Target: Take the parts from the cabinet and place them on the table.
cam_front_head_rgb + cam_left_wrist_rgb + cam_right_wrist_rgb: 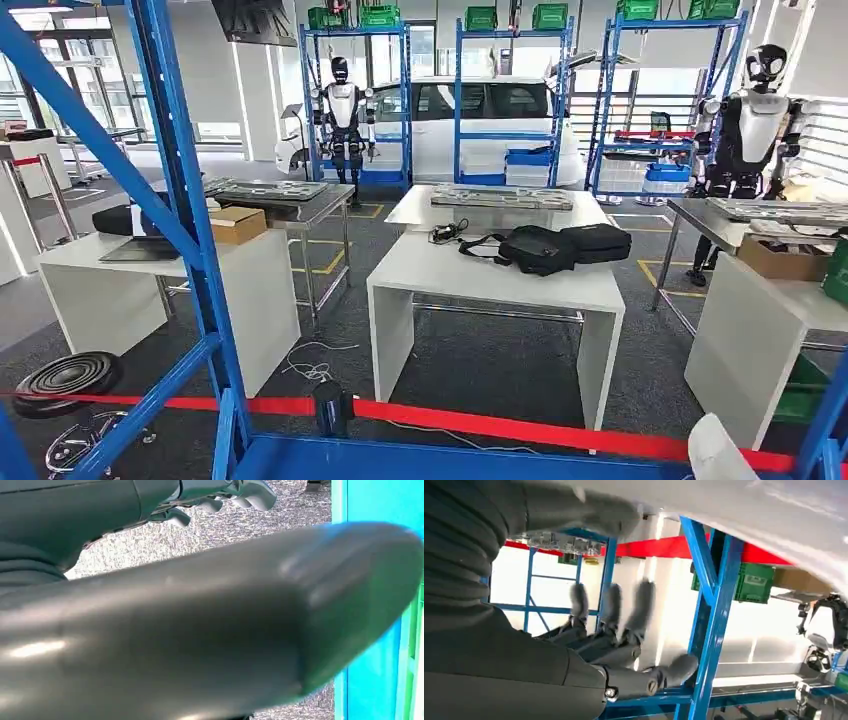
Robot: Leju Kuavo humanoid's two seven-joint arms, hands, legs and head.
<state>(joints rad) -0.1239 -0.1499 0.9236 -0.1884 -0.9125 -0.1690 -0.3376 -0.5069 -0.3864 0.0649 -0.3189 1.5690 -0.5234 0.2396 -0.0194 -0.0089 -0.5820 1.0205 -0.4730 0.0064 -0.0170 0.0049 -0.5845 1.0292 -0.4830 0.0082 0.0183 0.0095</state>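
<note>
Robot hand (619, 640) at right spread, empty; left robot hand (210, 495) unreadable. Reach past cabinet post (711, 630) without clipping it.

Grey ribbed wrist cover (459, 545), dark grey fingers (611, 605) w/ rounded tips.

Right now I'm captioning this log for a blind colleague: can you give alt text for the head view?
A white table stands mid-room behind a red barrier tape, carrying a black bag and a long grey metal part. Blue shelf uprights frame the near left; two humanoid robots stand at the back beside a white car.
</note>
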